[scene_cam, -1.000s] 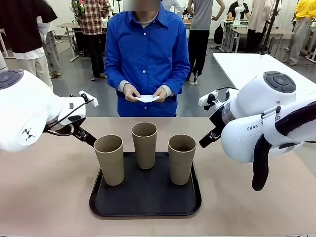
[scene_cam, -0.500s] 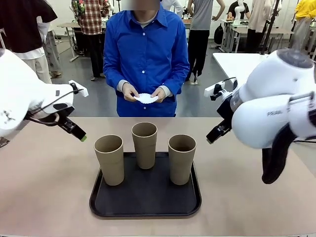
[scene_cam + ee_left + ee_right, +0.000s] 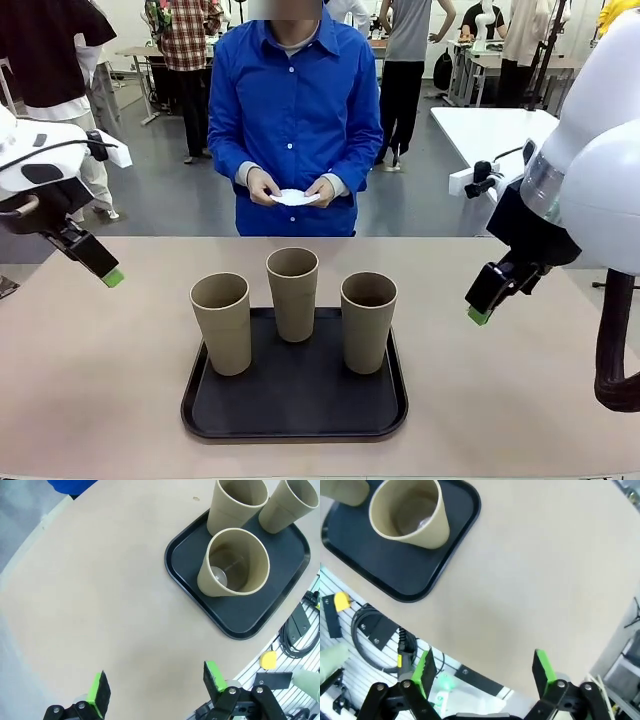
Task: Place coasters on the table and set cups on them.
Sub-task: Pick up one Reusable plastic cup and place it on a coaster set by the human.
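Our left gripper (image 3: 156,686), wide and empty, has swung out left of the three cups (image 3: 293,295) on the one black tray (image 3: 295,425) on the table (image 3: 90,390), and our right gripper (image 3: 484,672), equally wide, out right. That clears room, we judge, for the coasters (image 3: 296,198) in the person's two hands (image 3: 262,187); their number we cannot tell.

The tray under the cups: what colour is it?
The tray is plain black; the front view shows it best.
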### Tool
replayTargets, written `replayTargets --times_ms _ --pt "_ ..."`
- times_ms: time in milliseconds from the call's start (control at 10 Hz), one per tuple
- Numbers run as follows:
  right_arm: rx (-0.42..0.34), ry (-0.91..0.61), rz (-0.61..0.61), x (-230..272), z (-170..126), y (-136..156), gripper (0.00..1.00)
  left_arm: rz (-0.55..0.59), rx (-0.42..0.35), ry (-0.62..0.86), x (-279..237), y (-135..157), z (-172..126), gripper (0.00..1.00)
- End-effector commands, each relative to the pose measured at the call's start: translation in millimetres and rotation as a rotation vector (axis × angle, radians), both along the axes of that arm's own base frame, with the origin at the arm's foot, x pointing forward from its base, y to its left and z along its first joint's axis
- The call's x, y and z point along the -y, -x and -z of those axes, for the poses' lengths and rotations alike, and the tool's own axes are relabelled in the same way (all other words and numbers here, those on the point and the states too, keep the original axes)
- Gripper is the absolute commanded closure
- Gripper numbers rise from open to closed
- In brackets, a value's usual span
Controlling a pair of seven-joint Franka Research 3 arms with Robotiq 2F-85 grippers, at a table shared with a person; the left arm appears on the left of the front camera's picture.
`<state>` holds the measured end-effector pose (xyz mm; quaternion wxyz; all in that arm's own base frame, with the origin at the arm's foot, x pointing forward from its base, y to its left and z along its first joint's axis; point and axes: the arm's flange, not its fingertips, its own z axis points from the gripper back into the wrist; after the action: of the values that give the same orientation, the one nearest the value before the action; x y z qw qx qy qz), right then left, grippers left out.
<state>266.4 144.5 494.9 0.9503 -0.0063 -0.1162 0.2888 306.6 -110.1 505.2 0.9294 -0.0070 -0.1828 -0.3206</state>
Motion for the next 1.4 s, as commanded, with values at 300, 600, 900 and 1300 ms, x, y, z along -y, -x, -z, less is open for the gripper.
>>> replayTargets --times_ms 300,600,900,1300 --pt "-0.109 -0.444 -0.002 16.9 -3.9 -14.6 0.0 -0.003 -0.008 -0.002 2.3 -10.5 11.0 0.0" --pt "-0.295 -1.379 0.285 124.3 -2.8 -19.9 0.0 0.024 -0.288 0.733 -57.8 -34.5 -2.3 0.0" --pt "-0.417 -1.553 0.547 214.7 52.1 -26.7 0.0 -0.035 -0.48 1.195 -130.3 -58.0 28.6 0.0" --pt "-0.478 -1.661 0.556 265.0 81.5 -22.6 0.0 -0.178 -0.503 1.316 -222.7 -45.7 68.4 0.0"
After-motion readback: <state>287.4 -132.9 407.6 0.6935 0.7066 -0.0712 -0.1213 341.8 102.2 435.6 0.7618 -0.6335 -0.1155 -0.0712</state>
